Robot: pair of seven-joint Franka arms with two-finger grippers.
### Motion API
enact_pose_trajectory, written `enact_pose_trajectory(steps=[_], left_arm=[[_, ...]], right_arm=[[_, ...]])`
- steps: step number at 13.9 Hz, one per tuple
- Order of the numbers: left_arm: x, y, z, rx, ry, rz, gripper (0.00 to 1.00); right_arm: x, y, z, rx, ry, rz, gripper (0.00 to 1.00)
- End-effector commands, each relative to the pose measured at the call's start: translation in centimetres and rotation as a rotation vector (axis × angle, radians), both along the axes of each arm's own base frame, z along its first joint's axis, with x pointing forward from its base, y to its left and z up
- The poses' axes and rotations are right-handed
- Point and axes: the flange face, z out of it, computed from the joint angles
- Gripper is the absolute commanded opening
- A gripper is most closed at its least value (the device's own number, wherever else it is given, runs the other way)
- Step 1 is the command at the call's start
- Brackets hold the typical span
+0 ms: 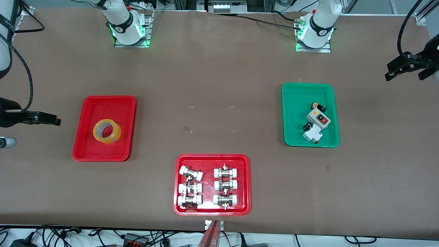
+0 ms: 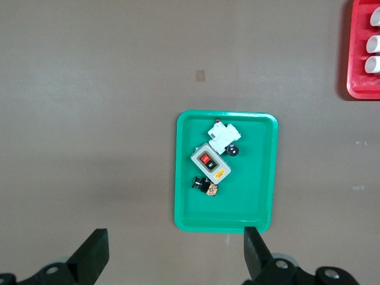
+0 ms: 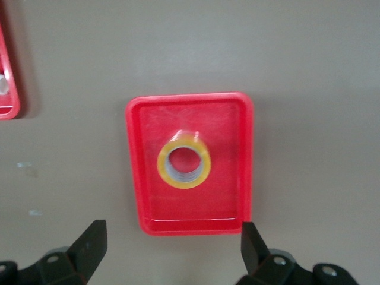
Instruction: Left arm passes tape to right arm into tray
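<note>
Count: 3 trays on the desk (image 1: 219, 85), 1 tape (image 1: 107, 131), 6 white-capped fittings (image 1: 208, 186).

Tape lies flat in the plain red tray (image 1: 87, 113) at the right arm's end of the desk, roughly mid-tray, hole up.

Right hand (image 3: 169, 246) is up high w/ fingers apart, empty, tape well below it.

Left hand (image 2: 173, 255) also apart and empty, up high beside the green tray (image 1: 295, 103), well away from the tape.

Green tray holds a few small electrical parts (image 1: 316, 123).

Fittings sit in the 2nd red tray (image 1: 212, 158) nearest the front camera.
</note>
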Motion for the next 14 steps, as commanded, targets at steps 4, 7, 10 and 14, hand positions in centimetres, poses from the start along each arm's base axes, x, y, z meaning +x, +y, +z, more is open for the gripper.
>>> enact_pose_trajectory(steps=[4, 7, 10, 14], left_arm=[[-0.6, 0.2, 0.1, -0.017, -0.009, -0.019, 1.00], [-0.6, 0.2, 0.1, -0.017, -0.009, -0.019, 1.00], [-0.6, 0.2, 0.1, -0.017, -0.009, -0.019, 1.00], [-0.6, 0.3, 0.2, -0.017, -0.010, -0.017, 1.00]], right_arm=[[-1.1, 0.0, 4.1, -0.046, -0.146, -0.005, 1.00], [-3.5, -0.2, 4.2, -0.051, -0.211, 0.005, 1.00], [-4.5, 0.1, 4.3, -0.054, -0.197, 0.014, 1.00], [-9.2, -0.1, 2.9, -0.053, -0.177, 0.009, 1.00]])
